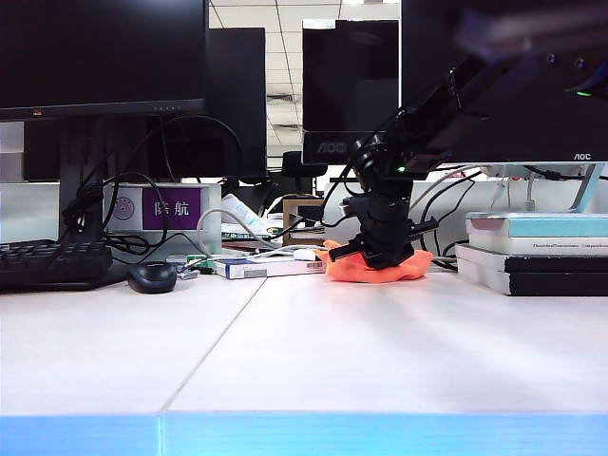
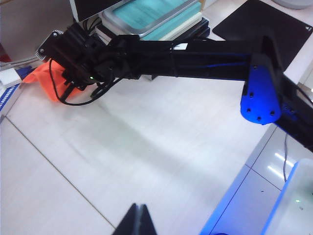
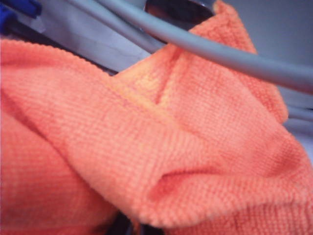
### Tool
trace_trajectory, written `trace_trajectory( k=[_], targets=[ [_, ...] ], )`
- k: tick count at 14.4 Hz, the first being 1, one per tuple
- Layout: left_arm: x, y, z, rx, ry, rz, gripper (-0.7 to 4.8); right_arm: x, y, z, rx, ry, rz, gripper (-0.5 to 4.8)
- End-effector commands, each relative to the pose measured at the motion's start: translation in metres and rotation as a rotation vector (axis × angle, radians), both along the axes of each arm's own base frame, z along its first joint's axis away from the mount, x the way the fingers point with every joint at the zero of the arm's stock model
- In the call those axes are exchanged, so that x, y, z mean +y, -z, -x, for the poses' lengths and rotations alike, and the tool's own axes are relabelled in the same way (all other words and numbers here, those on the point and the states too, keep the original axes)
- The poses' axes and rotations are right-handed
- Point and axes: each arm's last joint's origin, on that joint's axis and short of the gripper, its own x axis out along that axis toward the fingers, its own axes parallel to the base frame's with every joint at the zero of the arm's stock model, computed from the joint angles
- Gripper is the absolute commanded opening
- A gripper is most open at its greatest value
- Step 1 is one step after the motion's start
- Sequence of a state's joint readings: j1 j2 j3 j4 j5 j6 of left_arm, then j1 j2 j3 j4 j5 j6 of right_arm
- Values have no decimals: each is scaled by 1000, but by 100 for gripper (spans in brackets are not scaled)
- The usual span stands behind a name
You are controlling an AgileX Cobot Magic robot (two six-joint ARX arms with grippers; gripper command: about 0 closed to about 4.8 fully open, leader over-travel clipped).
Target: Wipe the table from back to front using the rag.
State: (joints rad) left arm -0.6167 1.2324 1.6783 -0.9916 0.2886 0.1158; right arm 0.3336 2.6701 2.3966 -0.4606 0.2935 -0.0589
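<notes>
Two pincers to follow, and only one is doing the work. Right pincer (image 1: 382,258), right of centre in the exterior view, angles down onto the rag (image 1: 378,266), which lies bunched in an orange heap at the far edge of the desk (image 1: 313,342), tight against the clutter below the monitors. Its wrist view is filled with orange weave, folded and creased, with a grey cable (image 3: 230,54) running across the upper part. The jaws themselves are buried in cloth, so the frames don't show them outright, but they read as clenched on the rag.

Left pincer (image 2: 138,220) hangs well clear: just its dark tips show at the bottom middle of its wrist view, pressed together, carrying nothing. From up there it looks across bare white desk at the right arm (image 2: 176,56) stretched along the upper part of the frame, with a corner of orange peeking out at the upper left.

Outward from the rag: a black mouse (image 1: 152,276) at mid left, stacked books (image 1: 537,249) at mid right.

On progress, my call is that the stroke sits right at its start. Rag is at the back, and the whole open stretch down to the blue front edge remains to be covered.
</notes>
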Motion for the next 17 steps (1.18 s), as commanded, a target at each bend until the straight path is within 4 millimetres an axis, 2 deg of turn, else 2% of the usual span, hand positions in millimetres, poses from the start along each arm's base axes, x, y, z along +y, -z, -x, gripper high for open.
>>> trace_trajectory(
  k=[1, 4, 13, 14, 16, 17],
  targets=[
    [0, -1, 1, -4, 7, 8, -6, -2, 20, 1, 70, -14, 9, -5],
    [1, -1, 2, 3, 7, 3, -6, -2, 26, 1, 78, -13, 12, -5],
    [1, 0, 2, 13, 5, -7, -6, 0, 25, 2, 89, -30, -10, 6],
    [1, 1, 2, 17, 5, -10, -6, 0, 25, 2, 91, -30, -10, 44],
    [1, 1, 2, 19, 5, -12, -6, -1, 20, 5, 113, -30, -2, 321],
    [1, 1, 3, 23, 5, -14, -6, -2, 11, 7, 114, -33, 1, 320]
  ],
)
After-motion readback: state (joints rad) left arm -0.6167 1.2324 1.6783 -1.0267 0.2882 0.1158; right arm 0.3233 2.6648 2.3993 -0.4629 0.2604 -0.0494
